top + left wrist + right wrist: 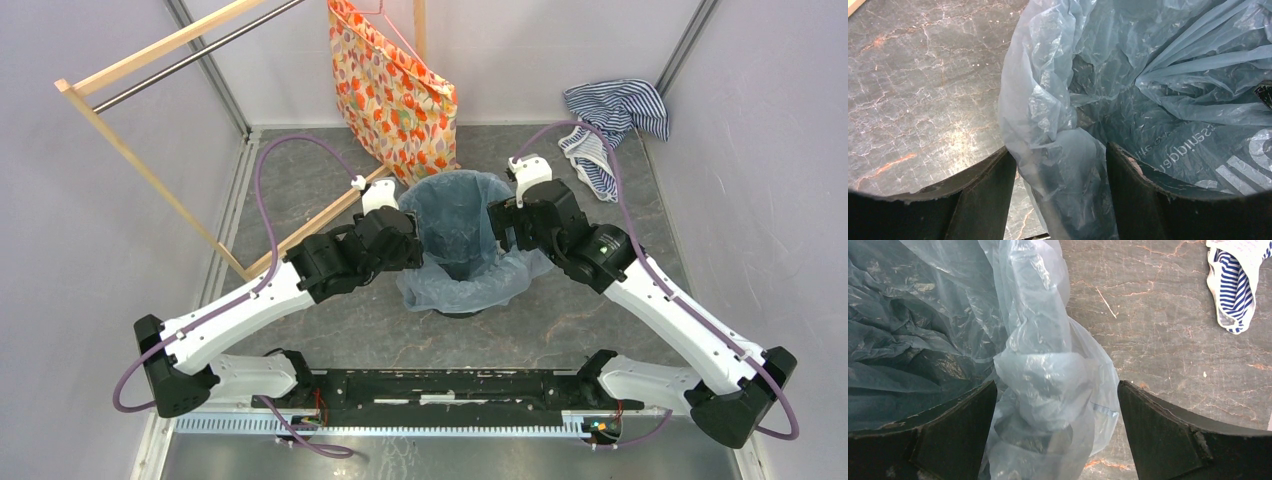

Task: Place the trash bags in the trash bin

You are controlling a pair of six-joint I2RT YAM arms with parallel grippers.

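Observation:
The trash bag is thin, pale blue and translucent. It lines the round black trash bin and folds over its rim, hiding most of the bin. My left gripper is at the bin's left rim. In the left wrist view its jaws straddle the bag-covered rim, open, with floor showing beside one finger. My right gripper is at the right rim. Its jaws stand wide open around a bunched fold of the bag, with a gap on both sides.
An orange floral fabric bag hangs just behind the bin. A blue-white striped cloth lies at the back right, also seen as the striped cloth in the right wrist view. A wooden rack leans at the left. Walls enclose three sides.

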